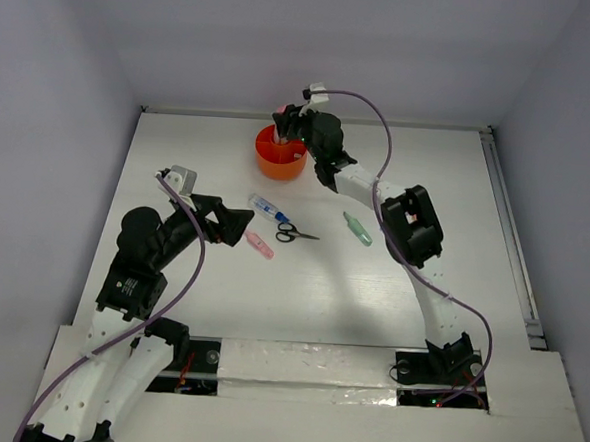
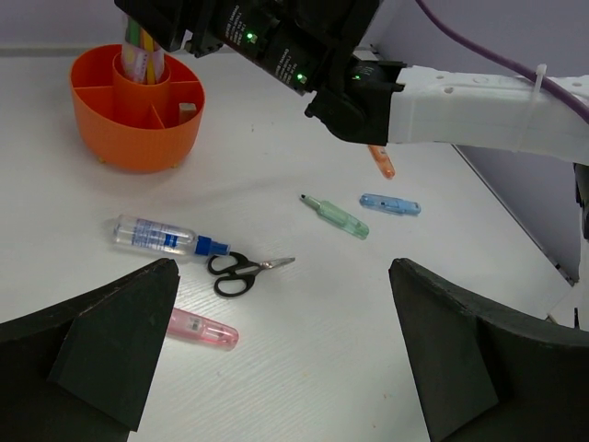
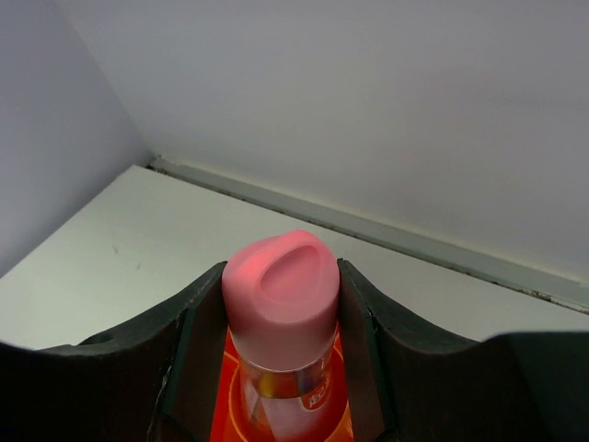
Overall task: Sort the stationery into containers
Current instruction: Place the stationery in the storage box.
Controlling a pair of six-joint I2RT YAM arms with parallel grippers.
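Note:
The round orange tub [image 1: 280,156] stands at the far middle of the table; it also shows in the left wrist view [image 2: 138,110]. My right gripper [image 1: 289,122] is opening around a clear tube with a pink cap [image 3: 281,295] that stands upright in the tub's central well. My left gripper [image 1: 237,224] is open and empty [image 2: 285,354], high above the table. Ahead of it lie a pink capsule [image 2: 201,329], black-handled scissors [image 2: 241,272] and a blue-and-white tube [image 2: 156,236]. A green capsule [image 2: 339,216], a blue one [image 2: 390,203] and an orange one [image 2: 381,161] lie further right.
The right arm [image 1: 396,212] reaches across the table's right half to the tub and hangs over the capsules there. Grey walls close the table at the back and sides. A rail [image 1: 510,234] runs along the right edge.

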